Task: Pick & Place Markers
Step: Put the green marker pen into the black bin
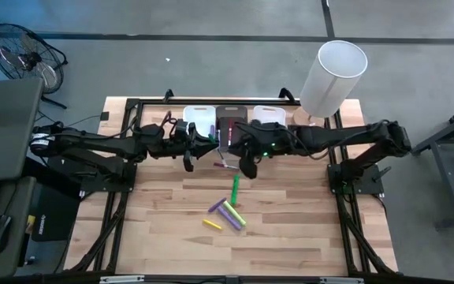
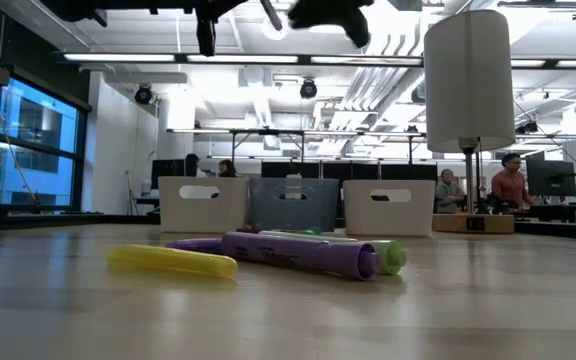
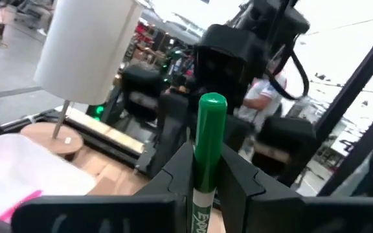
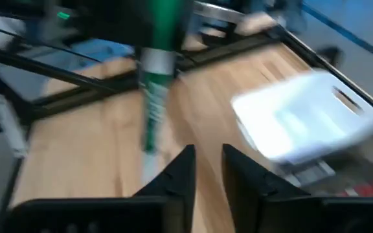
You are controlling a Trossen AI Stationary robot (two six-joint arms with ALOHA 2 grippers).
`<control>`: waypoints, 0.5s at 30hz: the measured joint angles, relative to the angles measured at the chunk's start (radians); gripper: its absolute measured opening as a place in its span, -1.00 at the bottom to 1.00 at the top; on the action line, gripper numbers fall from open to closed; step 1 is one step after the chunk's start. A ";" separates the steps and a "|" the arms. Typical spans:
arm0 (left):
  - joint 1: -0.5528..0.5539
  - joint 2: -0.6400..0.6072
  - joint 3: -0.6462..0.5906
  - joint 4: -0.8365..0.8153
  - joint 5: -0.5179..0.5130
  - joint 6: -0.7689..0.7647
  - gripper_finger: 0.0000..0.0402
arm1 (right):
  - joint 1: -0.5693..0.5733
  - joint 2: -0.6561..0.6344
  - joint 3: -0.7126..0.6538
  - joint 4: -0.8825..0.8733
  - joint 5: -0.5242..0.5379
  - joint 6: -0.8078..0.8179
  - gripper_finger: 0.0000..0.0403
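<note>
Now left hand (image 3: 206,175) grips green marker (image 3: 209,149).

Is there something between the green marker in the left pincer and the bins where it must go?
Nothing visible blocks it. The left pincer holds the green marker above the table, close to the white bin. Only the right pincer hangs nearby, facing it beside the dark bin, with its fingers slightly apart and empty.
</note>
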 joint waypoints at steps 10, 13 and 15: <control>0.184 0.029 0.002 -0.147 0.091 -0.123 -0.82 | -0.007 -0.169 0.000 -0.516 0.182 0.206 -0.25; 0.265 0.081 0.000 -0.157 0.164 -0.189 -0.82 | -0.007 -0.183 0.000 -0.599 0.182 0.240 -0.20; 0.312 0.121 0.018 -0.152 0.211 -0.229 -0.82 | -0.001 -0.183 0.000 -0.634 0.189 0.251 -0.19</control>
